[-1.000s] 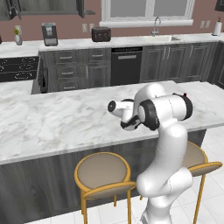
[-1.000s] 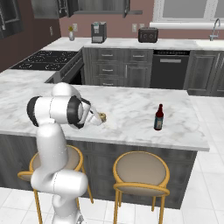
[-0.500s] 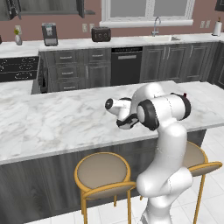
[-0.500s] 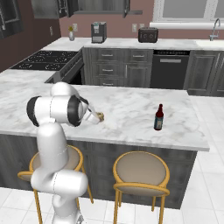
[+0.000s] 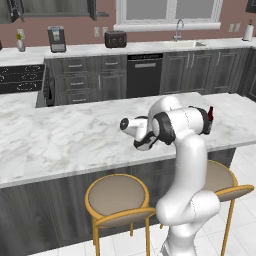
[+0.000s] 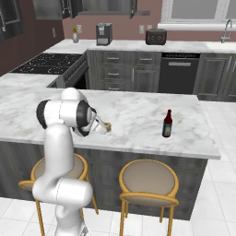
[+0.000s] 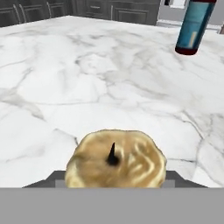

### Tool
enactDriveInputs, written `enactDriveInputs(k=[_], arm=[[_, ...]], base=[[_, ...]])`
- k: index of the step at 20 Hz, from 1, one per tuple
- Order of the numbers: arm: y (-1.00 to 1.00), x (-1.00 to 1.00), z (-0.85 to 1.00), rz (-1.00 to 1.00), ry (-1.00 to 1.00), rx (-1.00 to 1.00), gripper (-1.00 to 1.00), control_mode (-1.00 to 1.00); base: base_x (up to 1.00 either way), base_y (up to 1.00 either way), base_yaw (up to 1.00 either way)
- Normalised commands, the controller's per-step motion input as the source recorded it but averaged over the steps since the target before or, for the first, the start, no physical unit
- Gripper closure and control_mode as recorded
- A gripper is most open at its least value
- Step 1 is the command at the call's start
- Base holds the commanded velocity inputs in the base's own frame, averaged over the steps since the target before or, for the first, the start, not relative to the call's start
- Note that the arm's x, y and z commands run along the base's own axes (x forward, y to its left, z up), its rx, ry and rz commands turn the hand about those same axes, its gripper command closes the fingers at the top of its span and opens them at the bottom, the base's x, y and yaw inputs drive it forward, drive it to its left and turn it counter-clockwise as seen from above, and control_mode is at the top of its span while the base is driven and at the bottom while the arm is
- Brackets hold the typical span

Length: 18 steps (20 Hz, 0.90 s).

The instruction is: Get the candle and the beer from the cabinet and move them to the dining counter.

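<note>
In the right base view the marble dining bench (image 6: 138, 115) runs wide from the left edge to its right end, with bare top to the left of the arm and a broad bare stretch between the candle (image 6: 107, 126) and the beer bottle (image 6: 167, 124). The candle sits low over the near part of the top, not far from the front edge; the bottle stands upright well to its right, also toward the front edge, with bare marble beyond it to the bench's right end. Two round yellow-legged stools (image 6: 148, 180) stand under the front overhang.

The white arm rises in front of the bench, elbow bent, forearm reaching level over the top. The pincer (image 6: 105, 127) is closed on the candle. In the hand view the candle (image 7: 116, 159), pale yellow with a dark wick, sits between the finger tips close above the marble, and the bottle (image 7: 194, 27) stands ahead to the upper right.
</note>
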Motion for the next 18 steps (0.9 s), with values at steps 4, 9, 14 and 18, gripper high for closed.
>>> enactDriveInputs(k=[4,9,14,18], arm=[[0.00,0.15,-0.19,0.00,0.00,0.00,1.00,-1.00],[0.00,0.08,-0.30,0.00,0.00,0.00,-1.00,-1.00],[0.00,-0.01,-0.04,0.00,0.00,0.00,-1.00,-1.00],[0.04,-0.14,0.01,0.00,0.00,0.00,-1.00,-1.00]], base=[[0.00,0.00,0.00],[0.00,0.00,0.00],[0.00,0.00,0.00],[0.00,0.00,0.00]])
